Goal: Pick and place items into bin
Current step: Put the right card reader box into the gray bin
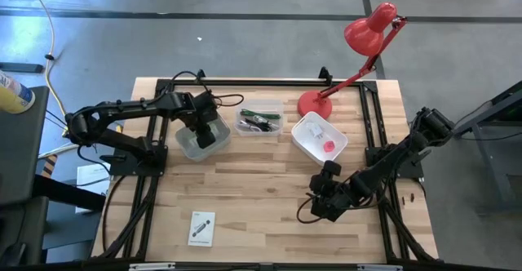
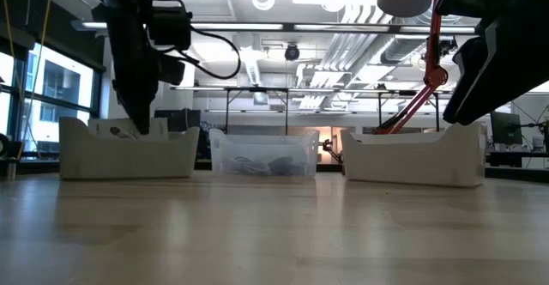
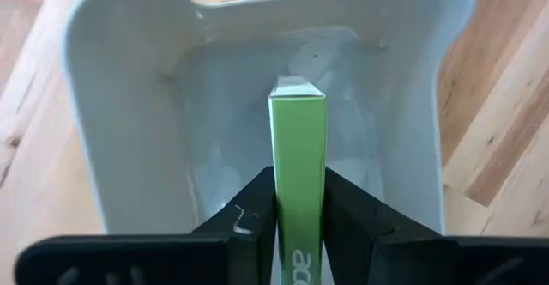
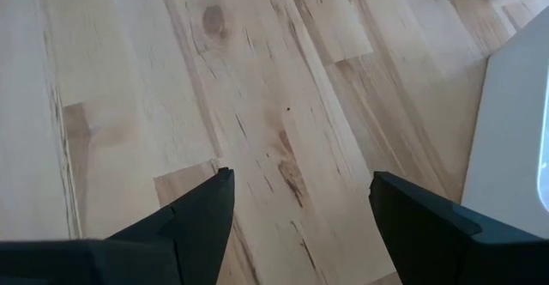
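Observation:
My left gripper (image 1: 202, 132) reaches down into the pale left bin (image 1: 184, 146), shut on a flat pack with a green edge (image 3: 298, 139). In the low view the same arm (image 2: 137, 79) dips behind that bin's wall (image 2: 129, 158). My right gripper (image 1: 320, 206) hovers open over bare wood (image 4: 300, 148) near the table's right front. A white card with dark print (image 1: 201, 228) lies flat near the front edge. The clear middle bin (image 1: 259, 131) holds a bundled green cable (image 1: 263, 113) and dark cables. The white right bin (image 1: 303, 146) holds a pink piece (image 1: 329, 145) and a small white piece (image 1: 318, 130). My left gripper pinches the flat pack between its two fingers (image 3: 249, 216), one on each broad face, with the green edge (image 3: 298, 160) turned toward the wrist camera. The fingers come from above, pointing down into the bin. The pack stands on edge; whether its far end touches the bin floor is not visible.
A red desk lamp (image 1: 359, 51) stands on its base (image 1: 314, 104) at the far edge, beside the right bin. Black frame rails run along both table sides. Open wood lies in the middle and front of the table.

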Robot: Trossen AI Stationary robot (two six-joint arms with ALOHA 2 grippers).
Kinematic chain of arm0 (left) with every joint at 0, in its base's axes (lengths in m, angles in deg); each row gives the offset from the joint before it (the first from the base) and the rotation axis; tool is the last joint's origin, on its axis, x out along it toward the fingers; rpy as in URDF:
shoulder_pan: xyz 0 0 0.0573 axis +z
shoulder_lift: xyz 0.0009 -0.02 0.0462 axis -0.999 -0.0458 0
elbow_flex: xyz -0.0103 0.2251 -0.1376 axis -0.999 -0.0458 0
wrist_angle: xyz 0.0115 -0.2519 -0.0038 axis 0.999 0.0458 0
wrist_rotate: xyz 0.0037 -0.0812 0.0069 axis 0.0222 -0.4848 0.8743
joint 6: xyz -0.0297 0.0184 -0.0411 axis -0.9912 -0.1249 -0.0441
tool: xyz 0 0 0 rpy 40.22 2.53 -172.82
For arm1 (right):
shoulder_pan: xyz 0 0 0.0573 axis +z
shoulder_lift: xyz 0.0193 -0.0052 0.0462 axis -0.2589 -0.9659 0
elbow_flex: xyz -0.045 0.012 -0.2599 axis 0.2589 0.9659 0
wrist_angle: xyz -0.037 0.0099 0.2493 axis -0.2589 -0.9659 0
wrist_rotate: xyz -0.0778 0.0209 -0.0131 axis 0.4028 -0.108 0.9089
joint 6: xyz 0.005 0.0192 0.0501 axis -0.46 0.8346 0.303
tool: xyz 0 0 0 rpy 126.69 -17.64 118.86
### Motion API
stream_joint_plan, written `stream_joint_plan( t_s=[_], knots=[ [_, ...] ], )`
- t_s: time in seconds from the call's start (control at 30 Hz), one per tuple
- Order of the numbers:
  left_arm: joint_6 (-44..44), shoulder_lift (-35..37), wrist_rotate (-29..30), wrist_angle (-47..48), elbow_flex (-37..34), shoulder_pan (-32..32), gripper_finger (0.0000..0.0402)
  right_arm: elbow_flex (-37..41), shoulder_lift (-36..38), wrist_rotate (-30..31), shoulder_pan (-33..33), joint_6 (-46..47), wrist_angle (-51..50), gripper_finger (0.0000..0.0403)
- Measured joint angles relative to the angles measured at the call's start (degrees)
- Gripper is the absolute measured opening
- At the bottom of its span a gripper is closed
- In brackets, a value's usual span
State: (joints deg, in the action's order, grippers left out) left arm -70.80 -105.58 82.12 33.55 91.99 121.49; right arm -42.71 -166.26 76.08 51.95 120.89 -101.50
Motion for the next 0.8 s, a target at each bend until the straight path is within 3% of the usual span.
stream_joint_plan(
  t_s=[0.4,0.8],
  knots=[
    [0.6,0.0,5.4,0.1,0.0,0.0,0.0139,0.0,0.0,0.2,-0.7,-0.6,-1.0,0.0259],
    [-0.1,0.0,6.2,0.1,0.0,-0.1,0.015,0.0,0.0,0.2,-0.7,-1.1,-1.3,0.0259]
  ],
)
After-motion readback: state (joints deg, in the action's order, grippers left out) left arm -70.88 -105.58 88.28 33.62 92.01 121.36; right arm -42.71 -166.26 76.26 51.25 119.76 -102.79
